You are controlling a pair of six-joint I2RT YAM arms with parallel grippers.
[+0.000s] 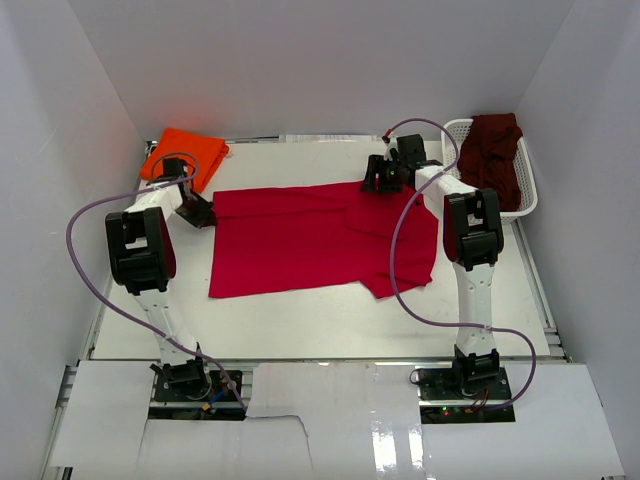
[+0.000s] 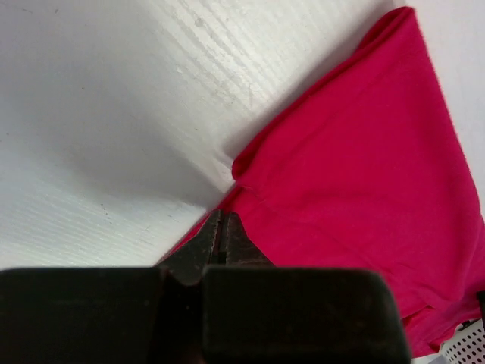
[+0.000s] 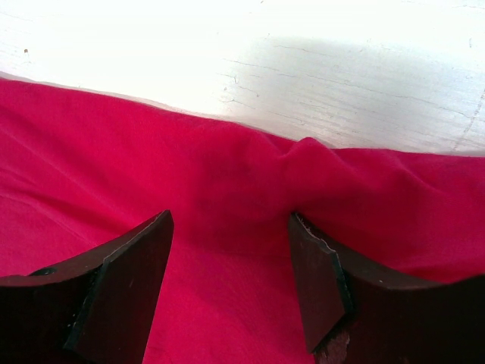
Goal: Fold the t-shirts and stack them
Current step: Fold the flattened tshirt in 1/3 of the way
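Looking at the red t-shirt (image 1: 300, 240), it's spread flat in the middle of the worktop (image 1: 300, 320), right between the two arms. The left end effector (image 1: 205, 215) sits at the shirt's left edge with its fingers (image 2: 204, 250) pressed together, pinching the cloth there. The right end effector (image 1: 370, 185) is down at the far edge, spread wide with a little pucker of fabric between its fingers (image 3: 129, 280), not gripping anything. The shirt is bright red, mostly smooth, with a few soft wrinkles. Its long axis runs left to right across the worktop, and one sleeve pokes out at the near right. The orange t-shirt (image 1: 185, 155) lies folded in the far left corner, and the maroon t-shirt (image 1: 492, 155) is bunched up in the white basket (image 1: 528, 203) on the far right.
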